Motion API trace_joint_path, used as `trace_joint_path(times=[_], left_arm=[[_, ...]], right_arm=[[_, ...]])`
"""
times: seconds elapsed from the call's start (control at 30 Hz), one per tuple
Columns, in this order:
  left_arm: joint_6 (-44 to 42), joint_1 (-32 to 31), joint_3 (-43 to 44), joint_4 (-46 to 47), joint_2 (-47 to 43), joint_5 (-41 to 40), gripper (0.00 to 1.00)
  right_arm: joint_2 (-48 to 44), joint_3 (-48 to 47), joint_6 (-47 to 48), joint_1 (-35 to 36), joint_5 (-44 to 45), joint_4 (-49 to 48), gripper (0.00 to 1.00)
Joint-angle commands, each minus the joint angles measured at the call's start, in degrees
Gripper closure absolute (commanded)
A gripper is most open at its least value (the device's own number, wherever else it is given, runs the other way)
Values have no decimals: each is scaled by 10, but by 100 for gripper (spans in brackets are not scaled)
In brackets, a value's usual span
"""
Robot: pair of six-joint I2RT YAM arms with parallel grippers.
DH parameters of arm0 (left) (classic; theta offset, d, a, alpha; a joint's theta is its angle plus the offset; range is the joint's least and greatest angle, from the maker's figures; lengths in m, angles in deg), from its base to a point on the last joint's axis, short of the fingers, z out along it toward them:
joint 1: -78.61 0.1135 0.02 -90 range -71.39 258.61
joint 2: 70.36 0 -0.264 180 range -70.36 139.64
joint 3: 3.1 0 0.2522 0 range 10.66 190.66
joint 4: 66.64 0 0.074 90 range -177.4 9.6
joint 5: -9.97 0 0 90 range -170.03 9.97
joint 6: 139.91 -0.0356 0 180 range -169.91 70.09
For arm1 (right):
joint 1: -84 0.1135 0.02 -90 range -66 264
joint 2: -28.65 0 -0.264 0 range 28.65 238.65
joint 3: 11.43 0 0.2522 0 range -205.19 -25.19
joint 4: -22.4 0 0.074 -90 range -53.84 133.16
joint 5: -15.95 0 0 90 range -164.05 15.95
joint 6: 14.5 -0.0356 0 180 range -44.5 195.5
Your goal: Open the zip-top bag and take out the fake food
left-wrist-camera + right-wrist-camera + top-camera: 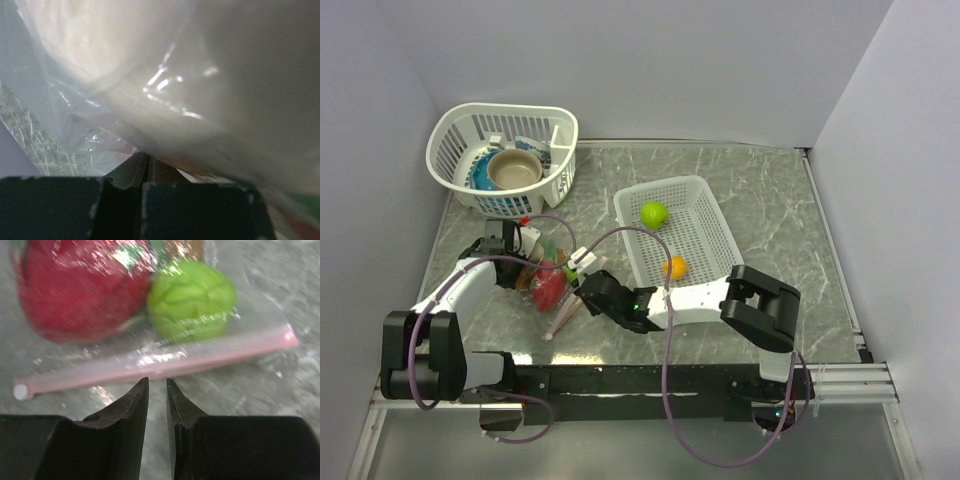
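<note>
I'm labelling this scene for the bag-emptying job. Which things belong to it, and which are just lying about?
Belongs: zip-top bag; red piece and green piece inside it; lime ball and orange ball in the rectangular basket.
Lying about: round basket, tan bowl, blue plate.

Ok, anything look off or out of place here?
Only the bag: its film is bunched up against the left wrist lens, clouding nearly that whole view. Nothing looks spilled or damaged.
</note>
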Motion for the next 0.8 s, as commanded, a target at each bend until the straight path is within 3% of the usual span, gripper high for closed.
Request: trace_joint_path(times=[0.0,0.07,0.17,0.2,0.23,0.5,0.77], left_arm=[[-6,-2,12,0,-3,4,99],[-8,-2,15,-4,-3,7,99],[-12,-2,16,-5,-4,13,99],[-14,-2,14,-5,-5,14,99],[-16,-2,14,-5,-5,17,99],[-34,-2,10,-1,2,31,99],[-53,-2,2,4,8,36,99]], right_arm=[[21,-36,7,1,-12,-41,71],[41,-52,8,-2,-10,-35,68],[62,-73,10,-7,-3,-32,33],[66,-78,11,-10,3,-31,10],[71,-88,11,-11,11,-28,1],[100,-128,40,-19,79,-37,0],[100,-154,38,-72,10,-54,0]])
